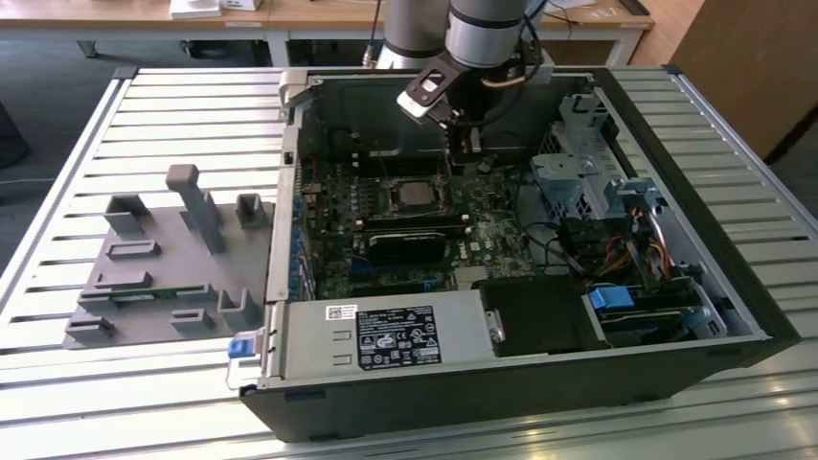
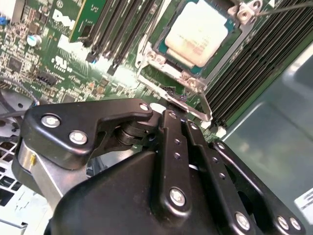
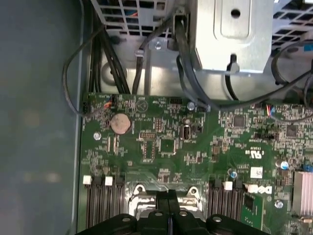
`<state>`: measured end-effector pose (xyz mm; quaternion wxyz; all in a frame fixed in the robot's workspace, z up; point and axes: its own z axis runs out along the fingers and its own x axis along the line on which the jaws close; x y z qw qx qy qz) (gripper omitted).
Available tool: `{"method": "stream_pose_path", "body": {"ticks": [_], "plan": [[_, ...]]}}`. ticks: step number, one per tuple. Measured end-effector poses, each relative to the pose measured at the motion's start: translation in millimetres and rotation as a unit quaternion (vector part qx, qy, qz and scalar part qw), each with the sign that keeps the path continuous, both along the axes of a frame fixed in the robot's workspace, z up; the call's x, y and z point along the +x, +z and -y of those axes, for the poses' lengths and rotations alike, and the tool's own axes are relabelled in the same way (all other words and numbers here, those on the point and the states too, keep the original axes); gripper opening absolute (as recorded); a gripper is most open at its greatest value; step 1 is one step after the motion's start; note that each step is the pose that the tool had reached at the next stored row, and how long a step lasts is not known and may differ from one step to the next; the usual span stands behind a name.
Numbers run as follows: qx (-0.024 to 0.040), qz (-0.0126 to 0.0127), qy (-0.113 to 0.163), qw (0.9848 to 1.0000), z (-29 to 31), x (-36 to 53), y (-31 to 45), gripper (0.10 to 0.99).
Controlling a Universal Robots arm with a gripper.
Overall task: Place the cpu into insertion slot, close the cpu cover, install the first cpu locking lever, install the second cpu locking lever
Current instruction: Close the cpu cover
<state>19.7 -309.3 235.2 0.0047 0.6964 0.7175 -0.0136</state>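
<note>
Closing the cpu cover looks to be the step you are facing: the cpu (image 2: 198, 32) is already lying in the insertion slot (image 1: 389, 195), and the cpu cover (image 2: 168, 68) is still standing open, leaving the silver top and its teal edges uncovered. Your gripper (image 3: 168, 198) is hovering just beside the socket's edge with its two fingers pressed together and nothing showing between them. In the second wrist view the silvery raised cover, seen edge-on, is running right past the fingertips; whether they are touching it I cannot tell. A thinner lever rod (image 2: 288, 6) is sticking out beyond the far corner. If you are using the closed fingers as a blunt pusher, be bearing on the raised cover alone, not on the chip, and be swinging it down so it is closing over the chip. Black memory slots (image 2: 254, 58) are crowding both sides of the socket, so you are working with little side room. In the exterior view a long black block (image 1: 409, 244) is lying near the socket, and a drive cage (image 1: 569, 172) and loose cables (image 1: 562, 249) are standing toward the exterior view's right, near the arm's wrist.
</note>
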Motion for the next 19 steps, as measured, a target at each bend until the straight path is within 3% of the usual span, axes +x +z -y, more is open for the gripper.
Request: {"method": "stream_pose_path", "body": {"ticks": [19], "plan": [[0.0,0.0,0.0,1.0,0.0,-24.4,-3.6,0.106]]}}
